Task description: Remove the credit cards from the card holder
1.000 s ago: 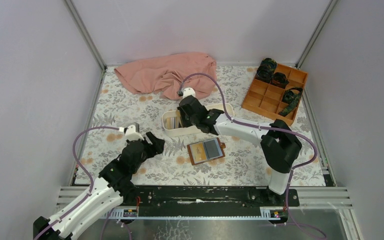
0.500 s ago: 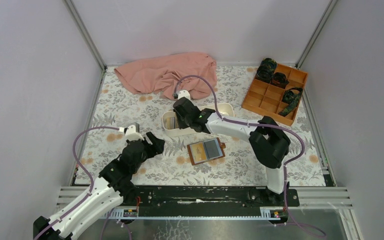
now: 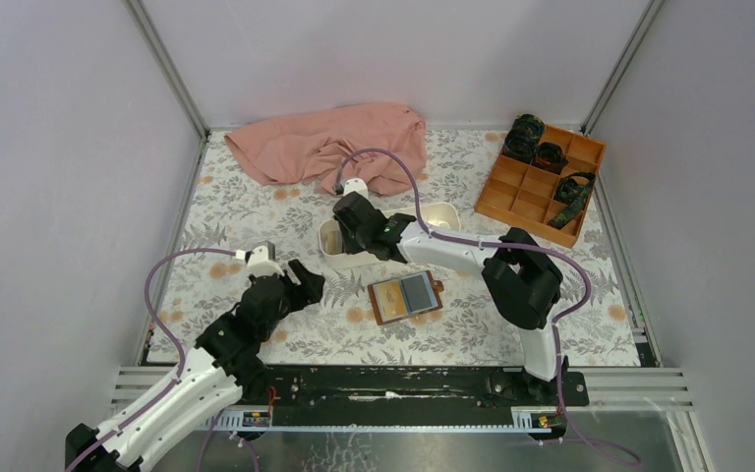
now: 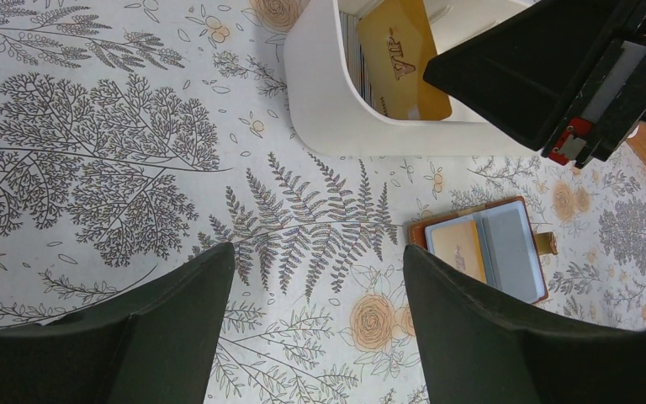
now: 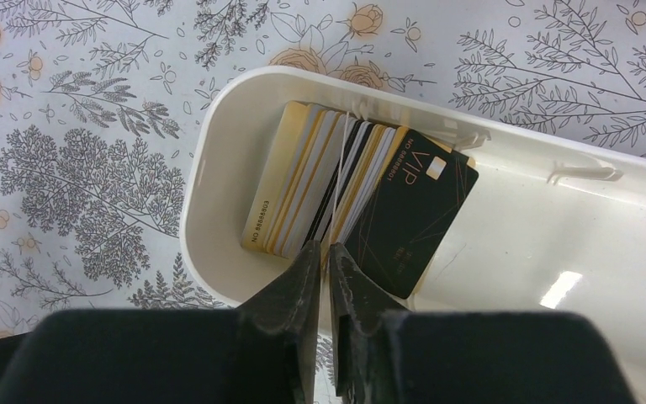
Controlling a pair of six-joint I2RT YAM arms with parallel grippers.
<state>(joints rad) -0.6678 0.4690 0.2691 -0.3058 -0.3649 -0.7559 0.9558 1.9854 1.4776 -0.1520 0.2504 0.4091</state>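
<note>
Two credit cards (image 4: 458, 250) still sat in the unfolded card holder (image 3: 405, 297) on the worktop (image 3: 256, 206). Your right gripper (image 5: 324, 248) had slid left along the white tray (image 5: 210, 151), jaws parted a sliver, gripping nothing. Its wrist view showed the stack of cards (image 5: 320, 185) inside, which the arm hid from above. Your left gripper (image 4: 315, 261) hovered released, jaws spread wide.

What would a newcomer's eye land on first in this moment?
The right gripper hangs, jaws a slit apart, over a stack of credit cards standing on edge in the left end of the white tray, with a black VIP card outermost. Nearer the arms, the brown card holder lies open on the floral table with cards showing inside. The left gripper hovers wide open to its left.
</note>
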